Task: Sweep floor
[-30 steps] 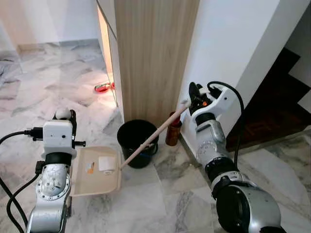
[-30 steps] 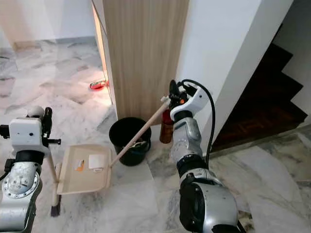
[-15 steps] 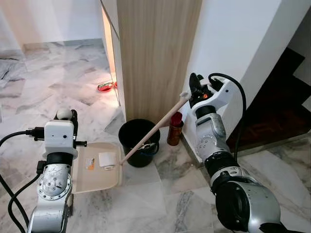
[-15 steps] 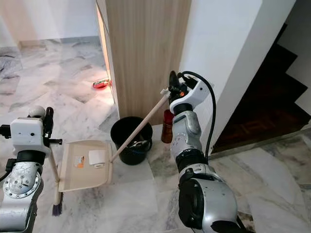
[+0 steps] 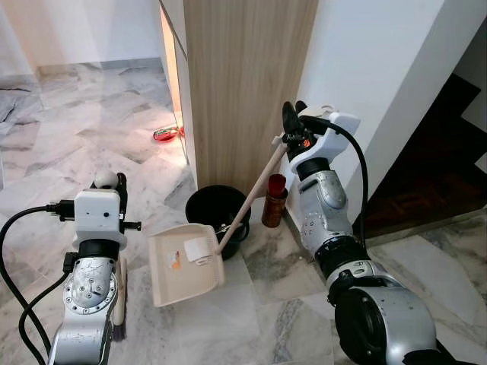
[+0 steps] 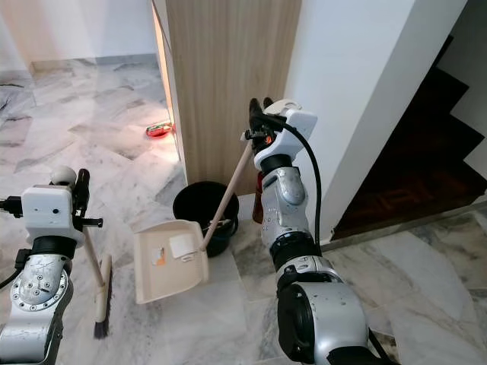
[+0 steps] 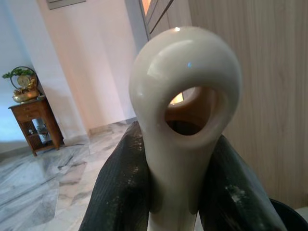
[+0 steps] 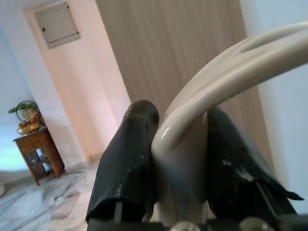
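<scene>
My right gripper clamps the dustpan handle, pan raised left of the bin for tipping. My left gripper grips the broom, parked upright at my left.

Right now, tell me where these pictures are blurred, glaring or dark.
Left wrist view: the broom handle and black fingers are soft, too near the lens. Right wrist view: the dustpan handle is likewise blurred. Eye views: sharp; orange glare on the floor by the cupboard, stairs in shadow.
</scene>
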Tool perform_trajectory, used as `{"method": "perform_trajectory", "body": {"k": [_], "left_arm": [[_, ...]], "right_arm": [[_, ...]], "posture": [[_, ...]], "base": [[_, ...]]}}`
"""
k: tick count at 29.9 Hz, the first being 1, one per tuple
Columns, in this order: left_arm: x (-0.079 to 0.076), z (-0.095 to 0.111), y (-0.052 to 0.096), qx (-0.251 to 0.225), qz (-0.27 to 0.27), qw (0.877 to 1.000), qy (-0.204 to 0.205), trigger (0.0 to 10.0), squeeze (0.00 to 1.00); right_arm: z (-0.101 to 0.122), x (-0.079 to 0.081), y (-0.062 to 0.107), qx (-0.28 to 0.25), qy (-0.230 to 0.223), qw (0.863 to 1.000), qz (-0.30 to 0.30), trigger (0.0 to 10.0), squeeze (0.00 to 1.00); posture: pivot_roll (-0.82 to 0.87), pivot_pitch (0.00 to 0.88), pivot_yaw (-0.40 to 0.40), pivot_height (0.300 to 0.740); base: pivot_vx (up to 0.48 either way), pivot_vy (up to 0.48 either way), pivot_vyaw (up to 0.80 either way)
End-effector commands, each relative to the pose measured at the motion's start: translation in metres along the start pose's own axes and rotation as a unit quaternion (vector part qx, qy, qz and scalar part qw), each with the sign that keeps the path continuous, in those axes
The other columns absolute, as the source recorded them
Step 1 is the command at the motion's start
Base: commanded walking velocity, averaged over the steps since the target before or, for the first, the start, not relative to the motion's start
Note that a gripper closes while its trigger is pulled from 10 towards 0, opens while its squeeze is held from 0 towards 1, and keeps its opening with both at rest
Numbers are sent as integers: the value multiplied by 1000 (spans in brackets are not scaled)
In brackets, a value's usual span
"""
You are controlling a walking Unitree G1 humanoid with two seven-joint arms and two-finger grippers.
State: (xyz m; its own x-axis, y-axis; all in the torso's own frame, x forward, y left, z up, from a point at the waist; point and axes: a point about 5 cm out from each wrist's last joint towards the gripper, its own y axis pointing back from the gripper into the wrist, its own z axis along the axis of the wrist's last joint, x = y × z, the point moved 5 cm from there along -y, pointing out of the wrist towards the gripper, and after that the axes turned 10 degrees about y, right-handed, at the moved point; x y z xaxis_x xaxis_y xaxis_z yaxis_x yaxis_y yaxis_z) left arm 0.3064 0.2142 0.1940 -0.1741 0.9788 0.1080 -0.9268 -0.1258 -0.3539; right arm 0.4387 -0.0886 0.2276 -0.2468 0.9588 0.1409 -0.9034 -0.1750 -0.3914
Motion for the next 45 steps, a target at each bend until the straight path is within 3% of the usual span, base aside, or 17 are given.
{"method": "perform_trajectory", "body": {"k": [1, 14, 17, 22, 45], "left_arm": [[-1, 17, -2, -36, -8, 999, -4, 10000, 0], [1, 19, -1, -38, -7, 999, -8, 10000, 0], [1, 20, -1, -38, -7, 999, -7, 10000, 0], [1, 19, 0, -38, -7, 999, -7, 10000, 0], [0, 19, 0, -38, -8, 999, -7, 10000, 0]], "right_arm": [[34, 3, -12, -64, -1, 998, -5, 10000, 0], [61, 12, -19, -117, 20, 993, -22, 10000, 0], [70, 15, -19, -138, 44, 989, -23, 10000, 0], [89, 19, -20, -175, 43, 983, -29, 10000, 0], [91, 25, -20, -179, 44, 983, -23, 10000, 0]], "posture": [[211, 6, -51, 740], [216, 10, -49, 740], [218, 12, -49, 740], [218, 12, -49, 740], [216, 15, -51, 740]], "base": [[0, 0, 0], [46, 0, 0], [0, 0, 0], [0, 0, 0], [257, 0, 0]]}}
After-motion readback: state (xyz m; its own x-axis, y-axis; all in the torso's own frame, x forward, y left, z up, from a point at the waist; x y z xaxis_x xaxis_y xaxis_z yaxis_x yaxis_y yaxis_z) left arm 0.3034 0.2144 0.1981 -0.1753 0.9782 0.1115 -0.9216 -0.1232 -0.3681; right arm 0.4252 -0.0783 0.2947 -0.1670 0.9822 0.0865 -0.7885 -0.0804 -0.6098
